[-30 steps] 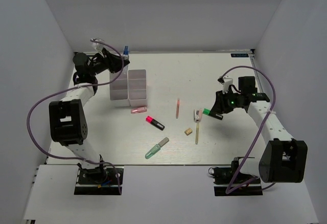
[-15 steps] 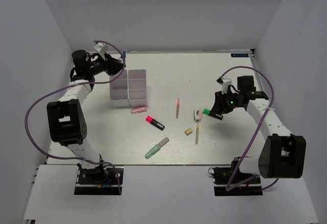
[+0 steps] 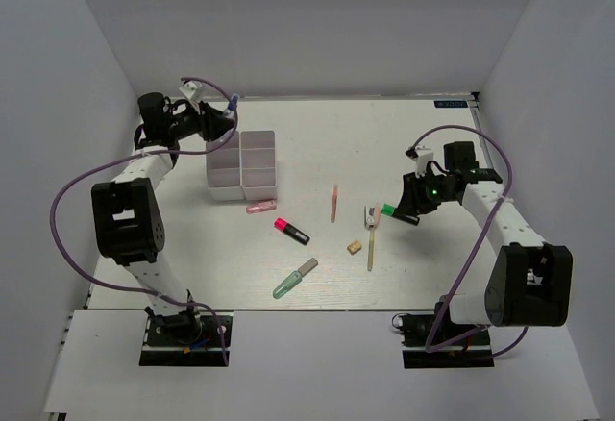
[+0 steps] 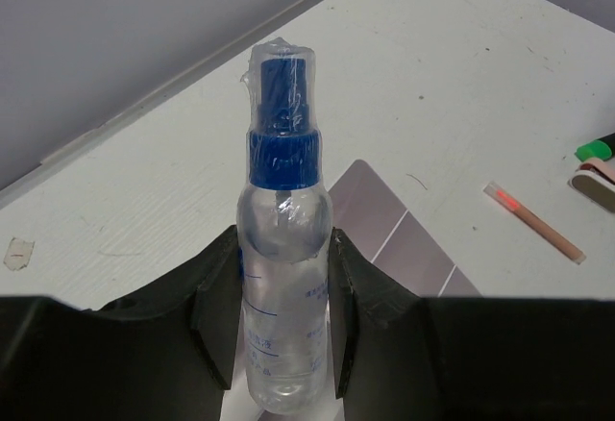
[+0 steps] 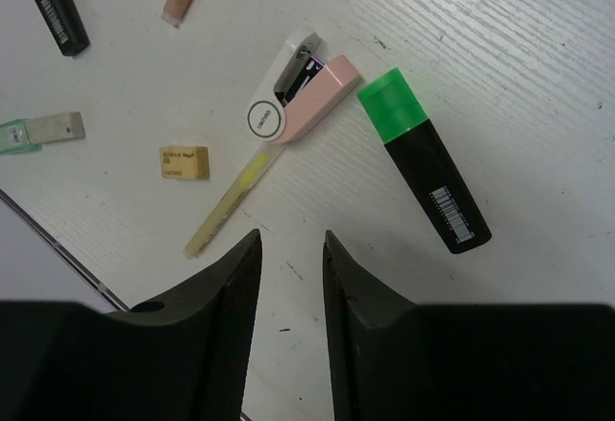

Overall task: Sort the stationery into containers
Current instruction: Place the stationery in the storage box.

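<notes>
Near the far-left table edge, left gripper clamps a spray bottle.

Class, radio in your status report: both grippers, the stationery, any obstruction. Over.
Left fingers shut on spray bottle by trays. Right fingers open near green-black marker. Stapler lies on pencil.

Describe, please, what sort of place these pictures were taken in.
Likely a robotics lab cell: a white table boxed by plain walls, left arm and right arm bolted at its near edge, and staged props like a green highlighter and divided white trays.
</notes>
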